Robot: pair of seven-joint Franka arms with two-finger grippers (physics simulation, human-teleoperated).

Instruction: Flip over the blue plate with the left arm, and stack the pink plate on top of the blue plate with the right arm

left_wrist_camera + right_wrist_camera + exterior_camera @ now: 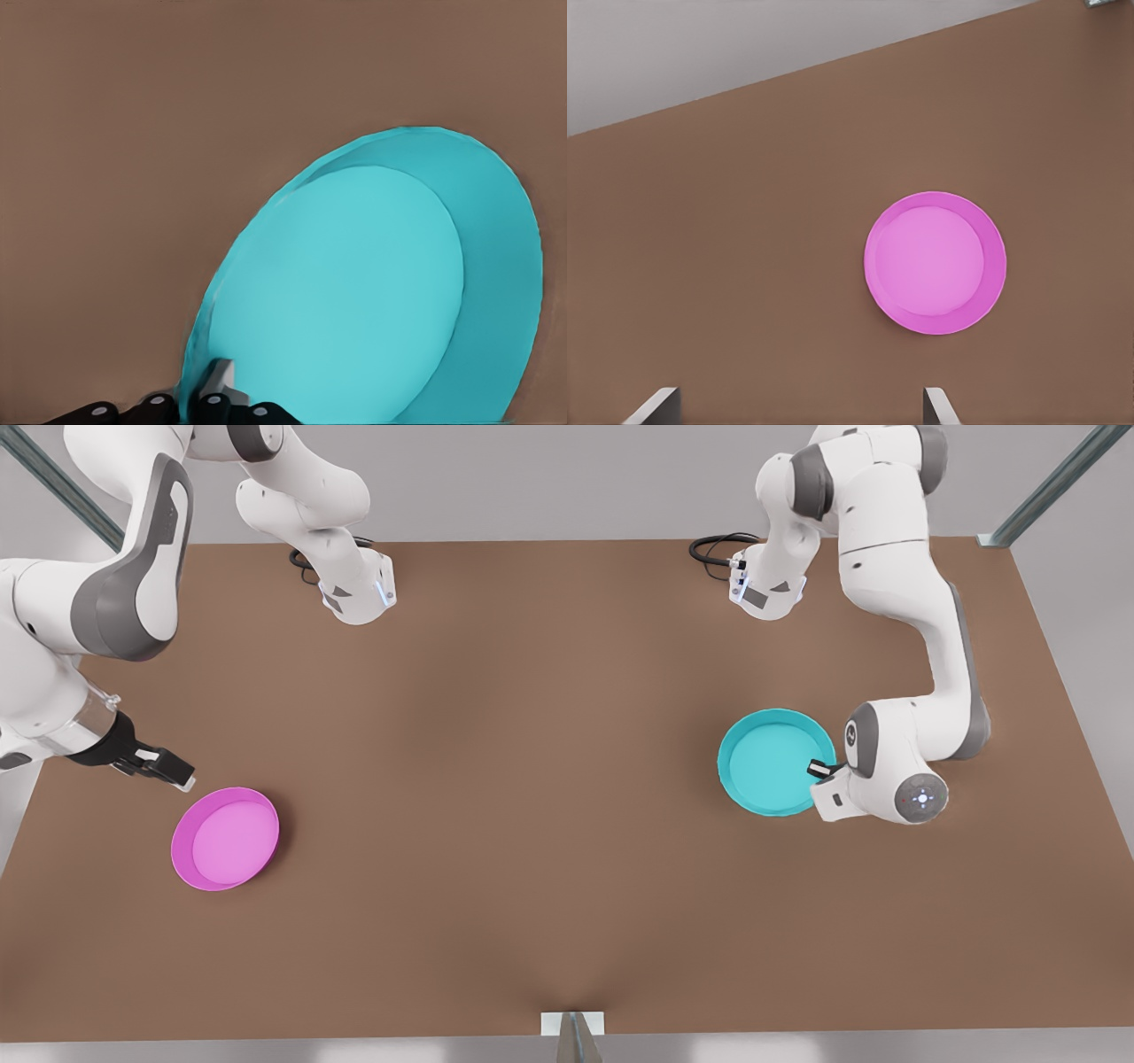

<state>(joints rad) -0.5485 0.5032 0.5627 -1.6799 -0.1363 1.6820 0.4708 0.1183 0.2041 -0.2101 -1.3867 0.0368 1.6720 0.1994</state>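
left gripper [824, 769] clamped on blue plate [769, 762] rim; right gripper [168, 769] spread apart, near pink plate [226, 839].

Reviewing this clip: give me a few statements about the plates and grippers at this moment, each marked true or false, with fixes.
1. The left gripper is closed on the rim of the blue plate. True.
2. The blue plate lies upside down. False: its inside faces up.
3. The right gripper holds the pink plate. False: it is open, apart from the plate.
4. The pink plate rests on the table, open side up. True.
5. The plates are stacked. False: they lie far apart.
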